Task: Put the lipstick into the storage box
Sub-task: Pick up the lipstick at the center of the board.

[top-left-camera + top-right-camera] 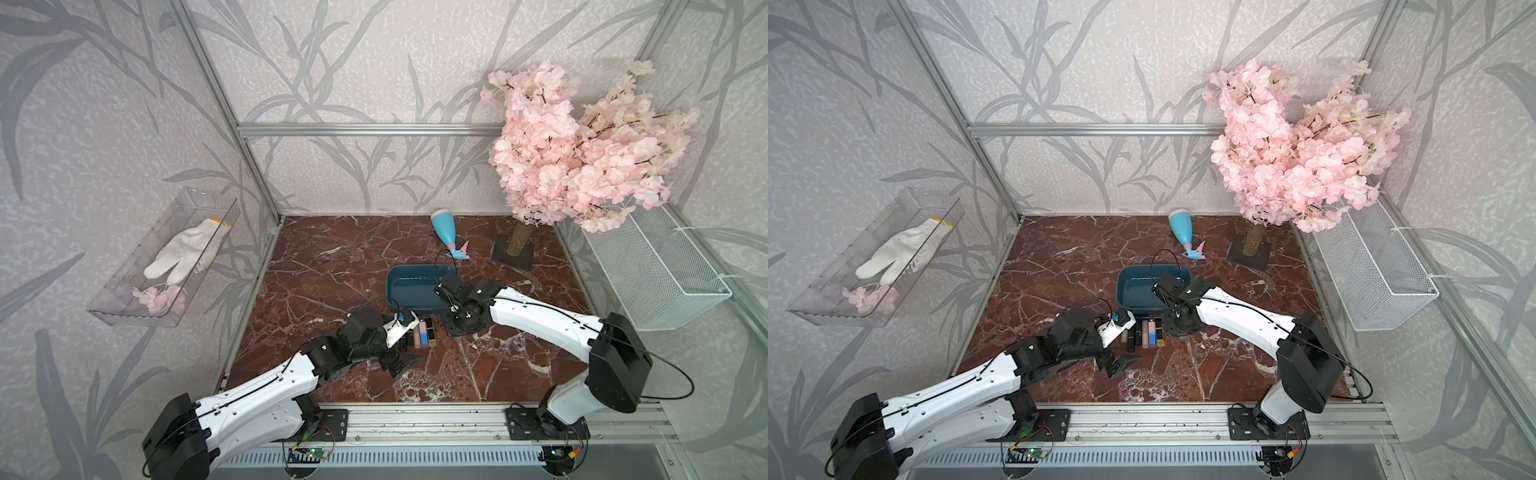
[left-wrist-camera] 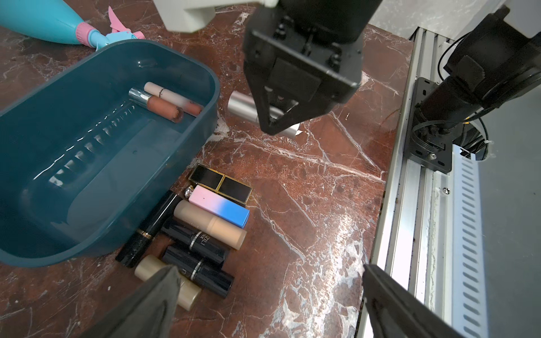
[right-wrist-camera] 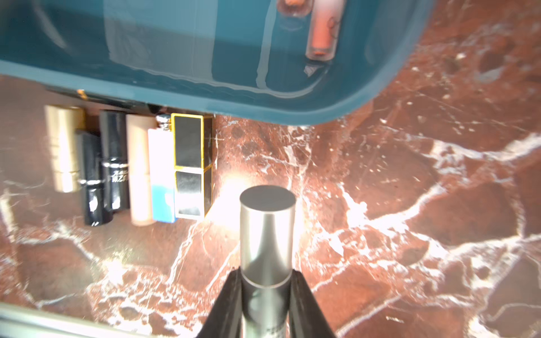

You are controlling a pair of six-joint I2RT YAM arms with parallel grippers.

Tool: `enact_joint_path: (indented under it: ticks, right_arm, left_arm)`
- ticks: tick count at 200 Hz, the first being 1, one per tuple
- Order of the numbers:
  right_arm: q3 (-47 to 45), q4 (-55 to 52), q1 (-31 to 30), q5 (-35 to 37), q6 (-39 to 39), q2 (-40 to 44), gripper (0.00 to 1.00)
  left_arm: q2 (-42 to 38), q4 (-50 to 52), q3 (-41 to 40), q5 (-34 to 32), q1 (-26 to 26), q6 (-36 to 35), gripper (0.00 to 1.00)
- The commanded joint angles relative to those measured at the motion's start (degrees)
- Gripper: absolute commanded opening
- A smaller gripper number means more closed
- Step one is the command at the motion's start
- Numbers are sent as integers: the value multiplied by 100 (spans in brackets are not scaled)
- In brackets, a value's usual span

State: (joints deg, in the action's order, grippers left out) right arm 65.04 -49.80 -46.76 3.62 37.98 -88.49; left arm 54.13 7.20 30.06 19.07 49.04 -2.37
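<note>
Near edge: my left gripper [image 2: 268,267] hung wide open and empty, just short of the row of loose lipsticks [image 2: 205,222] on the marble table [image 2: 307,210].

Just past that: my right gripper [image 3: 266,275] was clamped on the silver lipstick [image 3: 267,234], pads on both sides of the barrel at the cap seam, cap end sticking out toward the storage box [image 3: 234,108]. The tube sat outside the box, just off its near right corner, so it wasn't in yet.

Handling, my read: a rigid, polished metal-look cylinder. Probably light, slick, and it'd roll if dropped on the table. Grip across the barrel, not on the cap alone, since the cap might pull off. It needs firm squeeze; crush risk looked low.

Views:
- The right wrist view showed the pad contact and the seam. Both top views hid the tube under my wrist.
- The left wrist view showed the tube [image 2: 243,105] roughly level and low beside the box wall [image 2: 215,117]. I couldn't tell whether it touched the table.
- It also showed two lip gloss tubes [image 2: 167,102] inside at the right end. In a top view my arm covered that end of the box [image 1: 409,286].

Far: a spray bottle [image 1: 444,230] lay on its side beyond the box.
</note>
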Motion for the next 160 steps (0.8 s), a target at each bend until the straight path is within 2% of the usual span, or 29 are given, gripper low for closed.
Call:
enact_joint_path:
  ticks: [1,88,122,160]
  right_arm:
    - [36,-368,35,129,95,280,17]
    - [778,-456,518,-165,-103,293,17]
    - [1154,-417,755,-353,-311,-40,18]
    - [1992,-621,826,-423,-487,-849,18]
  left_arm:
    - [7,-235,245,-100,18,60,100]
    - [-121,87,629,-463,18,-184,100]
    - [-92,115,693,-671,18,-233,100]
    - [107,185,802,-720,18,-338,100]
